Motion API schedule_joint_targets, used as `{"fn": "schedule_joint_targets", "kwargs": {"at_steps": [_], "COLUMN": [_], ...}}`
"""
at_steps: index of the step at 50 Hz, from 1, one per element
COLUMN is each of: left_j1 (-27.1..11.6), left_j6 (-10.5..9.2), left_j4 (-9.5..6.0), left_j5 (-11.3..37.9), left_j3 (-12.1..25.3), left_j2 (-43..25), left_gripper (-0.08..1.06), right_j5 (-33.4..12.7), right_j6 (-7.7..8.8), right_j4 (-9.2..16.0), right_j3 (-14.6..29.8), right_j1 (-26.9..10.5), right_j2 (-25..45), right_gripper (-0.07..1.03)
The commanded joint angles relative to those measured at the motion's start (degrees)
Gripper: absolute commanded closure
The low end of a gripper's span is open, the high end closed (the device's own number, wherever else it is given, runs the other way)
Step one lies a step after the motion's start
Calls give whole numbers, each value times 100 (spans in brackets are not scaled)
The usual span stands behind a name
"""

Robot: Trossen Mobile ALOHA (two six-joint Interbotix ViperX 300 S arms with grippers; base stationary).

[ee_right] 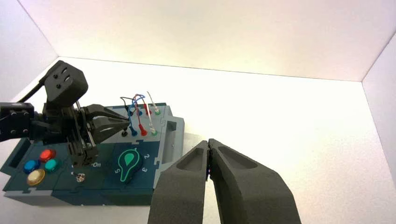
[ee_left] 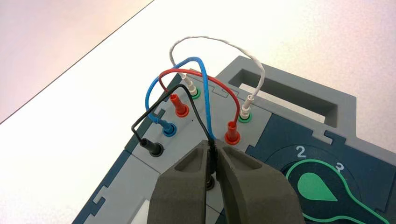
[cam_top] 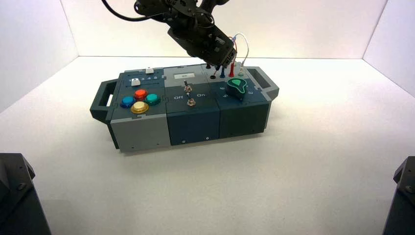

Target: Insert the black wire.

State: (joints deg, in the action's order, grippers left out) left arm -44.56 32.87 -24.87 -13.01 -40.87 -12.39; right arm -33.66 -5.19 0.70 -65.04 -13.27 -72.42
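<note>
**Black plug being lined up over its socket**

The black wire [ee_left: 184,88] is being pinched in the closed left gripper [ee_left: 213,161] at the box's [cam_top: 147,132] far right corner, plug pointing down toward the socket directly beneath. The right gripper [ee_right: 208,156], also closed, is being held well away.

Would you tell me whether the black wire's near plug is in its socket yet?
Cannot tell. The left gripper is shut on the black wire, and its fingers hide the near plug and socket.

Black wire [ee_left: 154,105], green knob [ee_left: 317,186]
</note>
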Motion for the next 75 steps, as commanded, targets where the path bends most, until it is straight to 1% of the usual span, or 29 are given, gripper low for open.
{"fn": "schedule_joint_targets", "kwargs": {"at_steps": [1, 41, 58, 75], "left_j1": [18, 18, 18, 18], "left_j6": [-26, -44, -35, -44], "left_j4": [18, 18, 18, 18], "left_j5": [-44, -44, -123, -79], "left_j3": [26, -79, -18, -114], "left_j2": [88, 70, 26, 79], "left_gripper": [100, 100, 100, 100], "right_j5": [70, 70, 70, 79], "right_j6": [9, 0, 9, 9], "right_j4": [-18, -18, -18, -18], "right_j3": [88, 88, 88, 79], "right_j1": [26, 26, 26, 26], "right_j2": [79, 79, 79, 79], "right_gripper": [98, 98, 98, 98]}}
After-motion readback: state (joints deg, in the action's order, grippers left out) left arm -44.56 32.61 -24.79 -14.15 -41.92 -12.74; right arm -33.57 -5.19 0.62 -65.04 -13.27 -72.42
